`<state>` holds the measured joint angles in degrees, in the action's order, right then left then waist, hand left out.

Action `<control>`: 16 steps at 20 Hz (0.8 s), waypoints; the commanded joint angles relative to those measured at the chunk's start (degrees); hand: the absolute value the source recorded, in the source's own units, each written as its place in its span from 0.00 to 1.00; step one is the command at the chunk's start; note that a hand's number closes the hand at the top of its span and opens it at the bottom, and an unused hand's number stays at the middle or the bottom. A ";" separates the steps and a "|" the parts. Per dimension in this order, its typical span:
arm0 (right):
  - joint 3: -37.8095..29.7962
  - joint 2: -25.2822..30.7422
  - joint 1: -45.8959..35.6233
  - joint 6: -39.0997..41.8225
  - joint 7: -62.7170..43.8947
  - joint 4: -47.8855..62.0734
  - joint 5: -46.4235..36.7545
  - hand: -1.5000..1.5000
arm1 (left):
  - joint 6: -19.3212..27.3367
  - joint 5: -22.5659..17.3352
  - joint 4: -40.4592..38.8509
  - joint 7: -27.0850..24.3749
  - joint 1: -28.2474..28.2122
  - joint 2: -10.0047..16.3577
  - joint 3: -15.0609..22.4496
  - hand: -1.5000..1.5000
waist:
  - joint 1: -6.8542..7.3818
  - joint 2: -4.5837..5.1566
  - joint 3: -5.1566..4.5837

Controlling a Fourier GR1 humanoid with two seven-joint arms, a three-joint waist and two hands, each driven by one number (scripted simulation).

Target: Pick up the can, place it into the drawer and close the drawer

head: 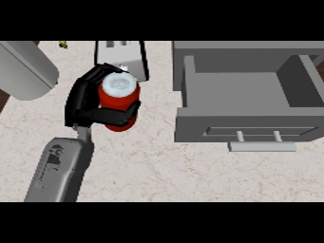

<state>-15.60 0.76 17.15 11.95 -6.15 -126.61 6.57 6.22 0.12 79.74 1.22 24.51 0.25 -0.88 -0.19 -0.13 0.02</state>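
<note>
Left hand: we see the left hand (87,102) clasped round the can. Its black fingers curl across the front and the rest of the hand wraps the far side. It is a grasp from the side that leaves the lid uncovered.
Can: the can (120,92) sits inside that grasp, left of the drawer and well apart from it. It is a smooth red cylinder with a pale round lid turned up toward us. We cannot tell whether its base touches the surface.
Forearm: the forearm (59,168) is a grey, smooth, boxy casing that enters from the lower edge at the left and angles up toward the can.
Right hand: it shows nowhere in this view.
Drawer: the drawer (248,126) stands pulled out at the right, a flat grey box with plain walls and a bare floor. We judge it stands open so the can can go in from above.
Handle: the handle (261,146) is a pale bar on two short posts at the drawer's front — the side we judge a closing push would meet.
Surface: the surface (192,175) is pale and stone-like, matt, with faint reddish veins.
Behind the can: a grey-and-white boxy thing (126,54) stands just behind the can, and a large rounded grey body (17,69) lies at the upper left. We cannot tell what either is.
Stage: the grasp looks made. The carry rightward to the drawer seems next — the can is not yet inside and the drawer is not yet closed.
</note>
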 commanded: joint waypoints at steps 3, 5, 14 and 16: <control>-0.52 0.15 -0.68 0.50 -0.80 0.34 0.51 0.00 | 5.11 0.84 -3.62 6.80 11.93 -0.24 3.22 1.00 | -0.47 0.17 -0.01; -3.12 1.83 -4.04 0.49 0.78 4.54 2.13 0.00 | 10.66 -0.65 -4.62 7.42 15.12 -0.24 7.57 1.00 | -0.64 0.24 0.00; -1.23 0.75 -2.54 0.33 0.10 2.42 0.26 0.00 | 17.91 -0.93 -10.41 17.07 33.80 -0.25 11.42 1.00 | -1.12 0.23 0.01; 1.23 -0.71 -1.47 -0.49 -1.15 0.04 -2.08 0.00 | 20.13 -2.31 -15.43 15.34 36.67 -0.25 12.06 1.00 | -1.20 0.25 0.00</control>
<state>-15.56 0.77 15.21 11.88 -6.28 -125.13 5.64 23.25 -0.66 69.78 15.47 53.99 0.01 10.00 -1.15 0.10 0.03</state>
